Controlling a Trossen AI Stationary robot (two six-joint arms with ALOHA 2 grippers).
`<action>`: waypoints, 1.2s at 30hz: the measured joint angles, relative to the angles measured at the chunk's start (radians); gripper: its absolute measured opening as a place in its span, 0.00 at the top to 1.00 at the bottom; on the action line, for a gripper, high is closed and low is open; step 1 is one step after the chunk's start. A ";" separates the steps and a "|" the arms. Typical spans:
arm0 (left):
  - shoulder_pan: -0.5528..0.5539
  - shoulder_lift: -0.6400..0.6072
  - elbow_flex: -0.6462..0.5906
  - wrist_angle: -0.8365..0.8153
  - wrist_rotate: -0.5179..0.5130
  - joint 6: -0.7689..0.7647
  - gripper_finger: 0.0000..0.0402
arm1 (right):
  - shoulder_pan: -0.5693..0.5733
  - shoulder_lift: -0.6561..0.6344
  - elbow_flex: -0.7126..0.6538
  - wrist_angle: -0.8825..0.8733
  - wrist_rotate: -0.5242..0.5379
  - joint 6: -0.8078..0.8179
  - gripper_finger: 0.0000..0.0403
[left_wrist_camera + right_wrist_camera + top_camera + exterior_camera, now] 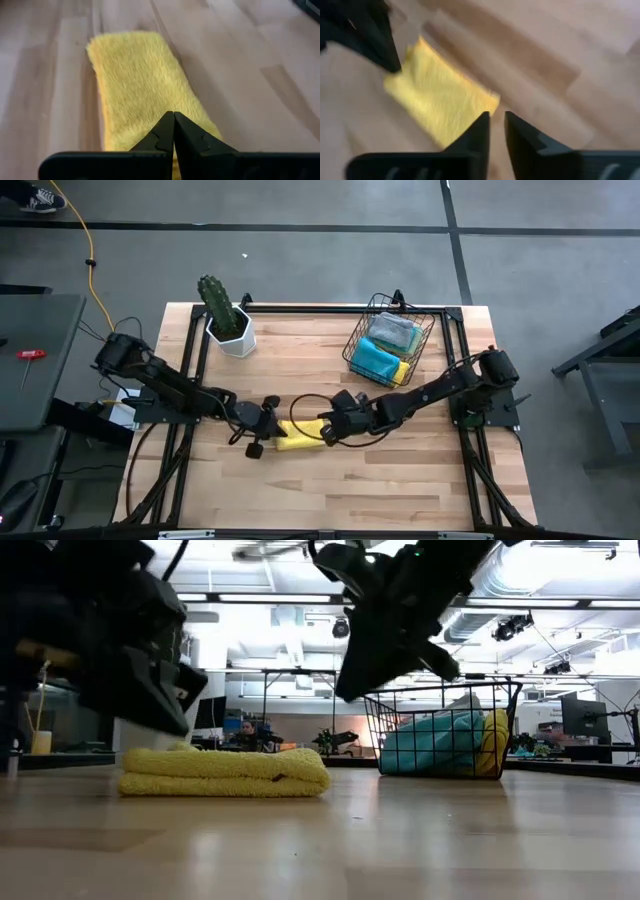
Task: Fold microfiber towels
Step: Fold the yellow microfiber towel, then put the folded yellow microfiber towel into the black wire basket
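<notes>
A yellow microfiber towel [300, 436], folded into a narrow thick strip, lies flat on the wooden table near its middle; it also shows in the low view [225, 772]. My left gripper [173, 117] is shut and hangs a little above the towel's left end [175, 725]. My right gripper [497, 120] is open by a narrow gap, empty, and lifted above the towel's right end [330, 428]. More towels, teal [375, 360], yellow [402, 370] and a pale one [392, 330], lie in the black wire basket [425, 340] at the far right.
A cactus in a white pot [228, 320] stands at the far left of the table. Black frame rails [300, 308] run along the table's far edge and sides. Bare wood [330, 490] lies between the towel and the near edge.
</notes>
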 joint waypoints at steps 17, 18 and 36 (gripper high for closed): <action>-0.065 -0.309 0.000 -0.189 -0.070 -0.008 1.00 | -0.028 0.198 0.000 0.191 -0.230 0.311 0.32; -0.067 -0.315 0.000 -0.191 -0.072 -0.008 1.00 | -0.030 0.203 0.000 0.209 -0.227 0.313 0.32; -0.067 -0.401 0.001 -0.298 -0.051 -0.078 1.00 | -0.042 0.242 0.000 0.265 -0.191 0.128 0.80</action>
